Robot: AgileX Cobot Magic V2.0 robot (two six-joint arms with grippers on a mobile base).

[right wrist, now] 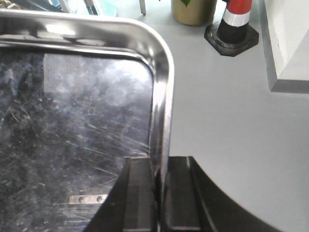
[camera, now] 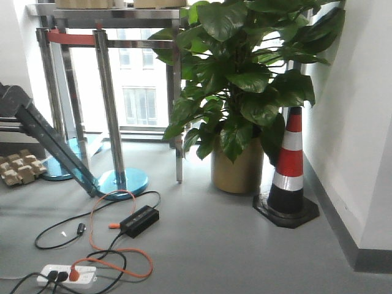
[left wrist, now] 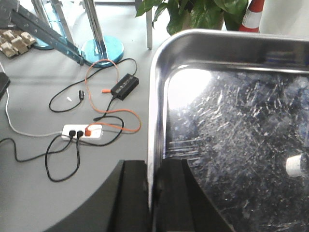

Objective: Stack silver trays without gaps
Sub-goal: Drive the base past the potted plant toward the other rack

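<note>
We have one silver tray point(left wrist: 231, 121) pinched by its two side rims, one tool on each.

The left tool point(left wrist: 153, 166) is closed down to the thickness of the tray's left rim: one black finger sits outside the rim and one inside, with the rolled edge between them. From this tool the scratched pan floor spreads ahead and to the right. The right tool point(right wrist: 158, 162) grips the opposite rim the same way, nearly closed with the metal between its fingers, and from it the pan spreads ahead and to the left. Beyond the left tool, on the grey floor point(right wrist: 227, 106), lie a white power strip point(left wrist: 82, 131), an orange cable point(left wrist: 113, 96) and a black adapter point(left wrist: 124, 86). Ahead of the right tool stand a striped traffic cone point(right wrist: 235, 19) and a brass-coloured plant pot point(right wrist: 193, 10).
</note>
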